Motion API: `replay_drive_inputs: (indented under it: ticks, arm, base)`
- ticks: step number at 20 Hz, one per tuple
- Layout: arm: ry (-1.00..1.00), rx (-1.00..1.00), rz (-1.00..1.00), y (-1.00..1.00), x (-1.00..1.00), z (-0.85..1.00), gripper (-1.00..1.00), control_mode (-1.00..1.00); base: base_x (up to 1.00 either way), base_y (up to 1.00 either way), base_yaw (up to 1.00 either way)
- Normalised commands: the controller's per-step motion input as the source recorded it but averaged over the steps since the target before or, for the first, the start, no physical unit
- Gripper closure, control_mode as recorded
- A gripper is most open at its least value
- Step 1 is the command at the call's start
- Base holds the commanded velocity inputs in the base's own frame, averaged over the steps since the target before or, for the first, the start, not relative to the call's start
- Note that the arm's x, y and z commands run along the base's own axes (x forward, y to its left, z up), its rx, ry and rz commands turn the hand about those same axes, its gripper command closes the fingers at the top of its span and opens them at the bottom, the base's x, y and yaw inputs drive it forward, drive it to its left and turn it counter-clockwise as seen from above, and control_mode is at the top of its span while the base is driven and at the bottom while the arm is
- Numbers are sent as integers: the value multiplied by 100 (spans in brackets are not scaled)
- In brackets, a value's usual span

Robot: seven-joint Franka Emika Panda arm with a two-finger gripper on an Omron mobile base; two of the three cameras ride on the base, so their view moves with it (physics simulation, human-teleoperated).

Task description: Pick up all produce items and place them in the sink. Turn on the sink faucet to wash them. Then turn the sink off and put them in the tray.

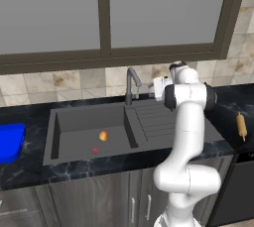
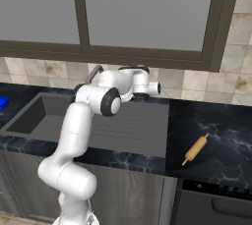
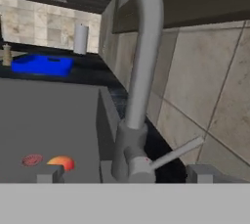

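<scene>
The tool (image 3: 124, 175) stood spread wide and empty at the sink faucet (image 3: 139, 76), straddling its base, likely to work the lever. The fruit (image 1: 103, 135) lay in the sink (image 1: 74, 122), at the faucet's seven o'clock.

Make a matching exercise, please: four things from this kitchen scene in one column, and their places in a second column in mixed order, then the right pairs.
Things:
1. fruit
2. tray
3. rolling pin
4. faucet

Places:
A. on the counter right of the drainboard
B. behind the sink, at the wall
C. inside the basin, near the drain
D. on the counter left of the sink

Pairs: 1-C, 2-D, 3-A, 4-B
</scene>
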Motion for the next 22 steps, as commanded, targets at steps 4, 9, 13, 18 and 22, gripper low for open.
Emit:
replay_drive_inputs:
  ticks: [4, 9, 13, 18, 22]
  arm:
    - [-12, -12, 0, 4, -73, 26, -100, -100]
    - [-7, -14, 0, 9, -72, 30, -100, -100]
    - [-8, -16, 0, 15, -74, 34, -100, -100]
    - [-10, -14, 0, 29, -75, 38, -100, -100]
    - [-14, -10, 0, 35, -73, 25, -100, -100]
  base:
    - [0, 0, 0]
    - [0, 0, 0]
    - [0, 0, 0]
    - [0, 0, 0]
    - [0, 0, 0]
